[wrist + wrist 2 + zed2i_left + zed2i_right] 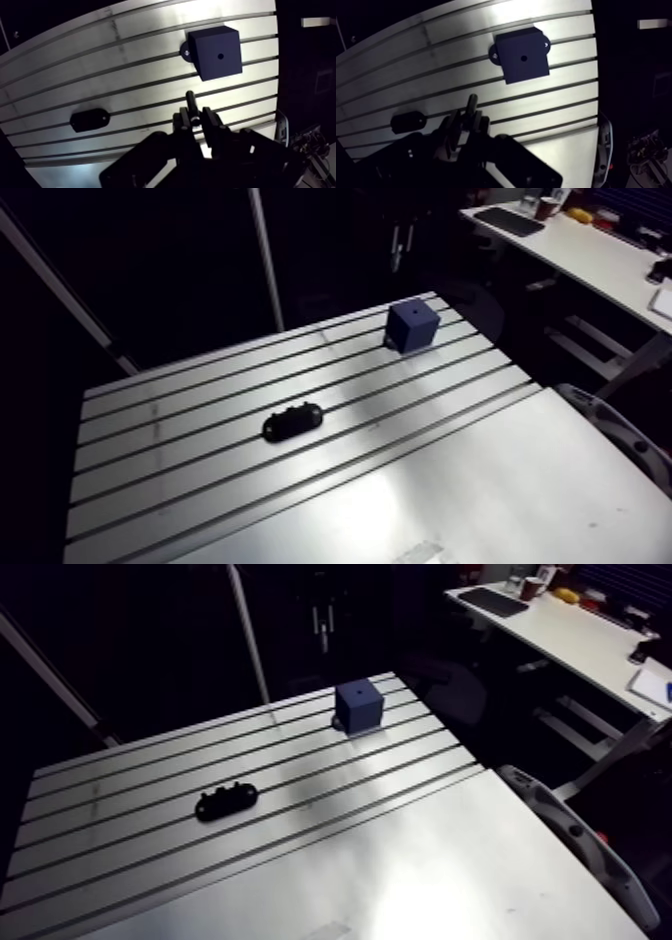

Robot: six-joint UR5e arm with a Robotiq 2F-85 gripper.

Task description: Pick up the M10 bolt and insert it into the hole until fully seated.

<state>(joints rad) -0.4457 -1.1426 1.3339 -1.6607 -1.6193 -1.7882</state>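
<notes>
The dark M10 bolt is pinched between the fingers of the gripper, its shank jutting ahead of the tips. The gripper hangs above the slotted table, short of the blue block with its top hole. A black holder lies well aside.

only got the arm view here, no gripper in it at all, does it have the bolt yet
observer: yes, in the wrist view the gripper is shut on a dark bolt that sticks out ahead of it
operator: is it at the hole
observer: no, the blue block lies ahead of the gripper and the bolt's tip shows short of it, away from the hole in its top face
operator: and the black holder
observer: the black holder lies off to one side of the gripper, apart from it
</notes>
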